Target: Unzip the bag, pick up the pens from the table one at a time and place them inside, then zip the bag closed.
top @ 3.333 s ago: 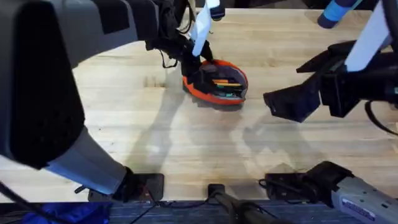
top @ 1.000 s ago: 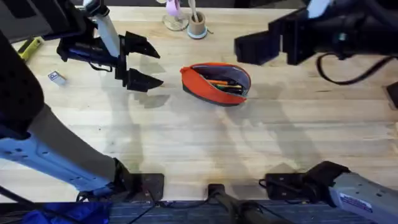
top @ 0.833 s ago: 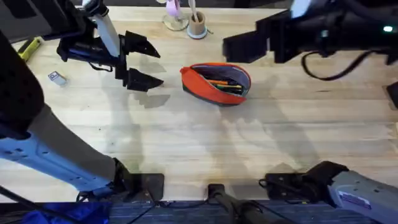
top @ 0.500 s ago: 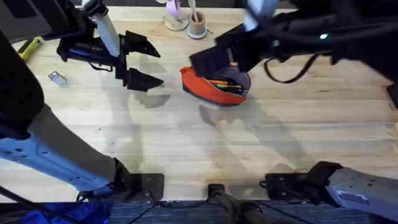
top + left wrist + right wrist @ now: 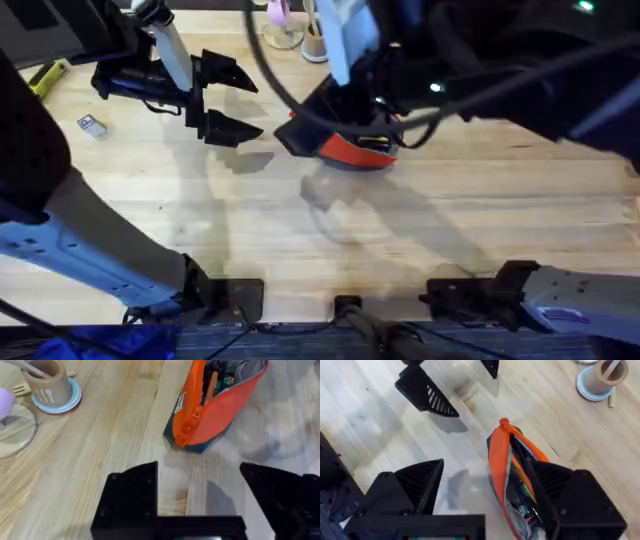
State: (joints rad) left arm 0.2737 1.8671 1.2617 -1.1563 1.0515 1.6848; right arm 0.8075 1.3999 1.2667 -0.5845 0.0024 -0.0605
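Right gripper [image 5: 485,490] is hanging well above the bag [image 5: 512,477], fingers spread apart, not yet around its unzipped top. Bag is sitting mid-table [image 5: 450,220] with pens [image 5: 212,382] showing inside. Left gripper [image 5: 232,100] is hovering beside it, fingers apart, holding nothing.

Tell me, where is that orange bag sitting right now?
The orange bag lies unzipped near the table's middle in the overhead view, under the right tool, with the left tool open beside it.
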